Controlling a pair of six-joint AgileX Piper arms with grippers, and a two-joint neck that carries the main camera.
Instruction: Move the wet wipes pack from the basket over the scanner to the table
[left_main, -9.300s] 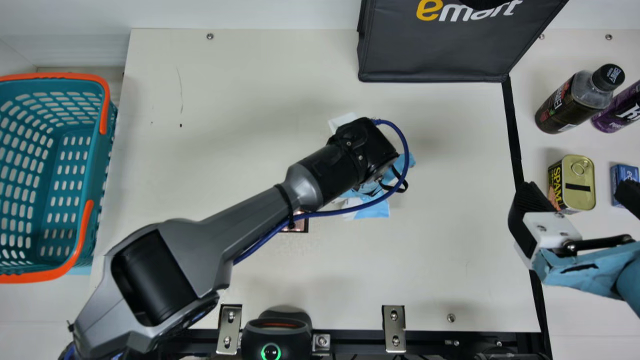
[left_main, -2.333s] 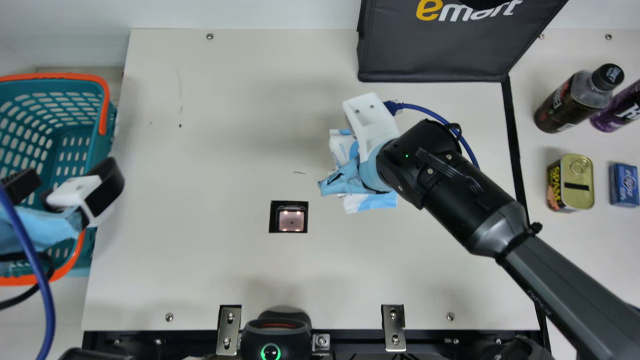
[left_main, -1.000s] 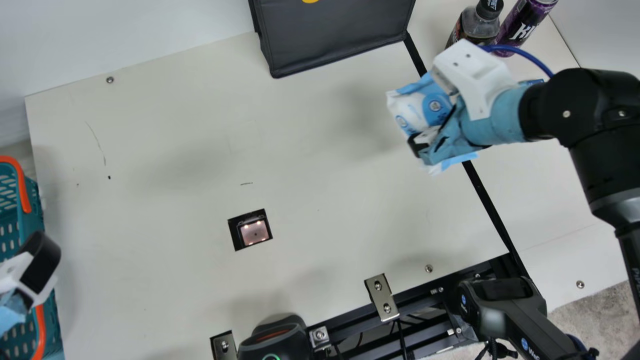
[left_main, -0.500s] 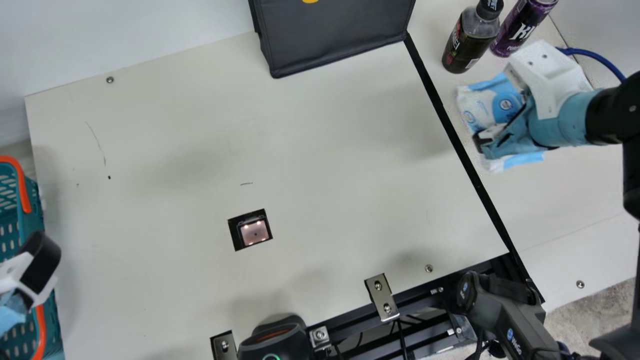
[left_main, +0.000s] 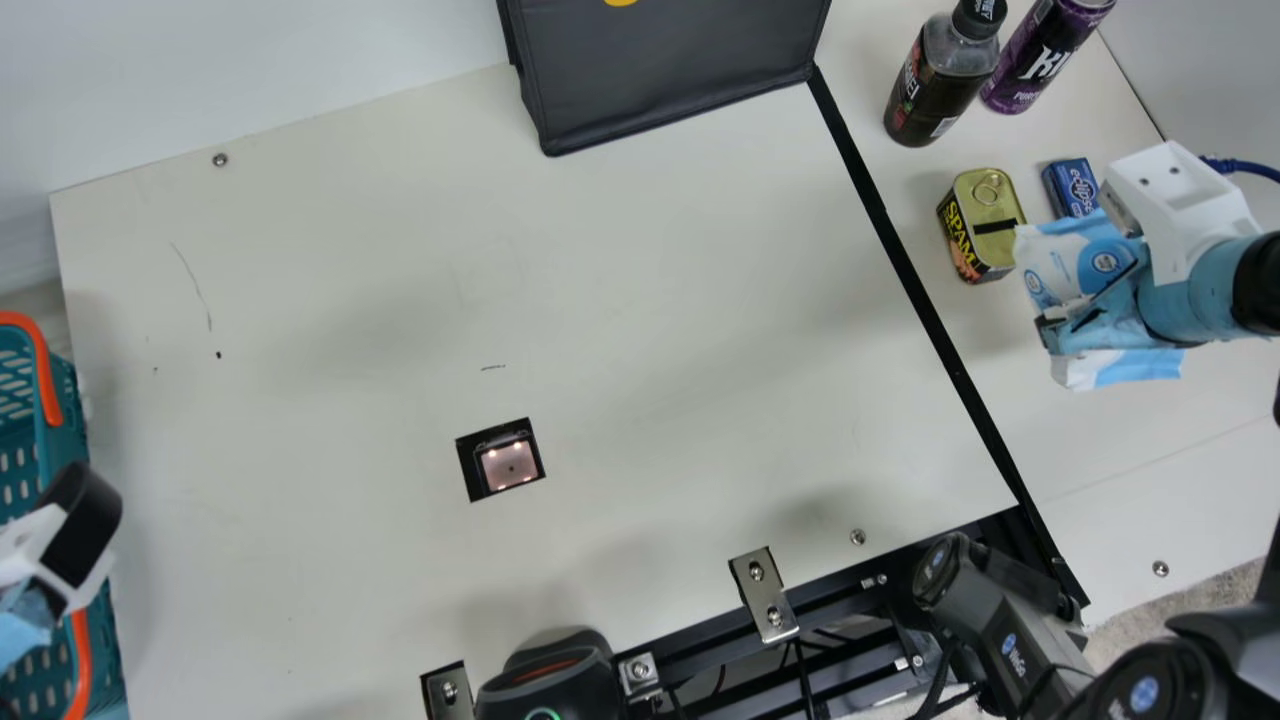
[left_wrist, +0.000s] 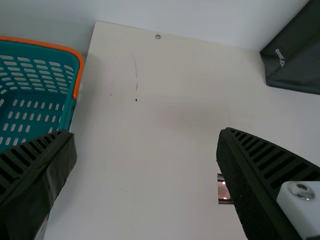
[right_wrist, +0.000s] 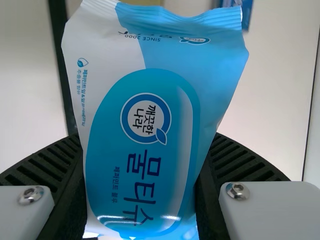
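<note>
Main view: tin (left_main: 985, 232) and blue box (left_main: 1071, 188) sit close by the wipes pack (left_main: 1070, 262), gripped by my right fingers (left_main: 1045, 331) over the surface (left_main: 1110, 440); my left fingers (left_main: 75, 540) gape. Pack's shifted rightward, uncovering both!

shop-like checkout, basket (left_wrist: 42, 44), scanner (left_main: 510, 465), tin (left_main: 985, 212)

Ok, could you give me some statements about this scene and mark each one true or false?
1. The right gripper holds the wet wipes pack. True.
2. The left gripper is clamped shut on the basket. False: it is open, with nothing between its fingers.
3. The dark bottle stands beside the purple can. True.
4. The pack covers the scanner. False: it is off to the right, near the gold-topped tin.
</note>
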